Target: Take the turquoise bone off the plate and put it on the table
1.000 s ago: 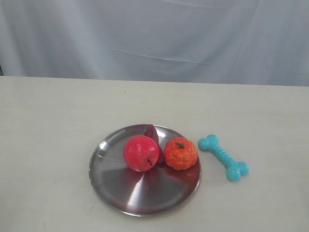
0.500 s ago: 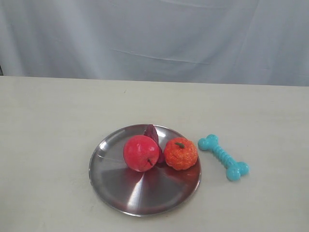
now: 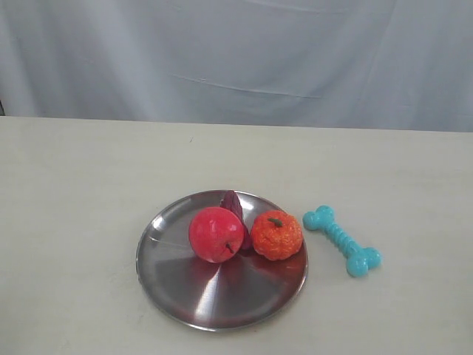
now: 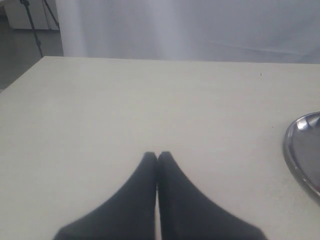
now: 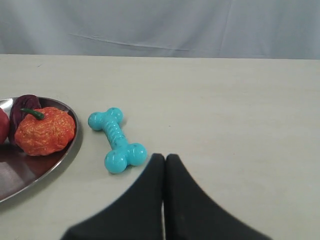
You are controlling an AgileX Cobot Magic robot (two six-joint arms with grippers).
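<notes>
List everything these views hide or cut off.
Dark red item, exterior view: mostly behind the apple and orange fruit; unidentifiable.
Plate, left wrist view: cut by the frame edge; only a rim arc shows.
Apple, right wrist view: only a sliver at the frame edge.
Left pincer and right pincer: outside the exterior view, so their place over the table is unclear.

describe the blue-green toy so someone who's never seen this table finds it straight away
Find the round silver plate on the cream table. Beside its rim, nearest the orange fruit, lies the turquoise bone: the only blue-green thing, ribbed and knob-ended, off the plate.
</notes>
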